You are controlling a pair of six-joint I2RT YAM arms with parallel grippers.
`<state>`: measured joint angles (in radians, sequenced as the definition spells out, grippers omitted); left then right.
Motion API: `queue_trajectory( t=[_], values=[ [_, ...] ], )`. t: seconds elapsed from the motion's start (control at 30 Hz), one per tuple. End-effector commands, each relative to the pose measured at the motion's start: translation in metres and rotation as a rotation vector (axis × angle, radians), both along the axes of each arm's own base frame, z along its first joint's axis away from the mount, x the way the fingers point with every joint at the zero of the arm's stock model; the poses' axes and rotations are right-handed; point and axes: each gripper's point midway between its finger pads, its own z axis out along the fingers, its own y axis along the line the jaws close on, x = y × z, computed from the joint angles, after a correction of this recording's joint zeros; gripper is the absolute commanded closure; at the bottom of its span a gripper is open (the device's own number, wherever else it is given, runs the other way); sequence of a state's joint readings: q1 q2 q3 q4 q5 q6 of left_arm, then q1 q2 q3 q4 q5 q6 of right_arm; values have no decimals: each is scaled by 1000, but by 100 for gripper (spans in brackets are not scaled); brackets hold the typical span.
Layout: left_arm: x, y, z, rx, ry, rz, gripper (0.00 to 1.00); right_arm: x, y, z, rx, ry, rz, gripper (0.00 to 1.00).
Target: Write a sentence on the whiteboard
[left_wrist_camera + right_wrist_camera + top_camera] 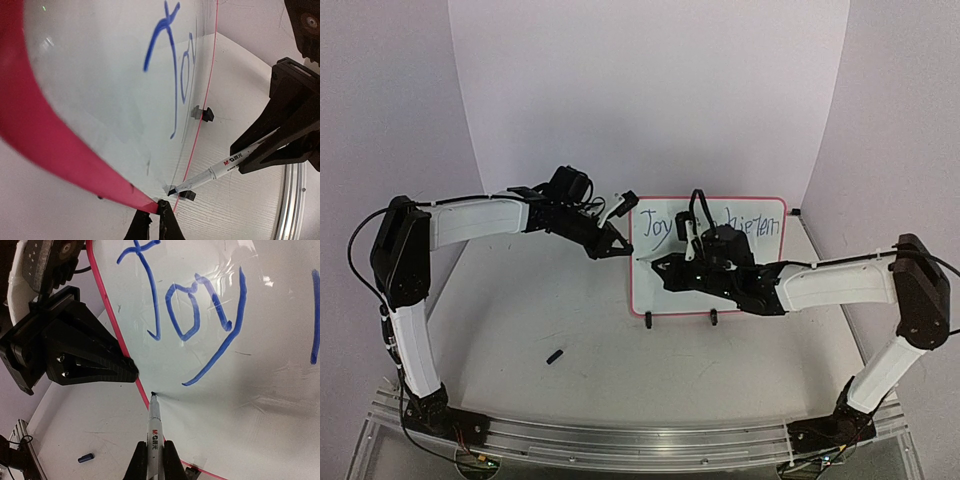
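The whiteboard [665, 298] stands upright mid-table, white with a thin pink-red rim. Across its top runs the sentence [660, 225] in blue, starting with "Joy" [190, 315]; my right arm hides its middle. My left gripper [617, 246] is shut on the board's left rim [75, 150], the fingertips [163, 212] pinching the red edge. My right gripper [155, 442] is shut on a white marker [154, 432]. The marker's tip [152, 394] touches the board just inside the left rim, below "Joy". From the left wrist view the marker [220, 167] comes in from the right.
A small dark marker cap [555, 356] lies on the table in front of the board, left of centre. Two black clip feet [648, 321] hold the board up. A white backdrop stands behind. An aluminium rail [620, 440] runs along the near edge.
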<state>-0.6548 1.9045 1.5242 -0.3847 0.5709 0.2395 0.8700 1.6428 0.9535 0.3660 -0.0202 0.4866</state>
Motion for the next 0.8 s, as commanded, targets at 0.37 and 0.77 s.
queue_trajectory(
  t=[0.37,0.77],
  values=[
    [-23,14,-41,163,55,-34,100,12,-24,23,17,-47,-135,100],
    [-23,13,-41,162,54,-35,100,14,-3,24,32,-41,-67,100]
  ],
)
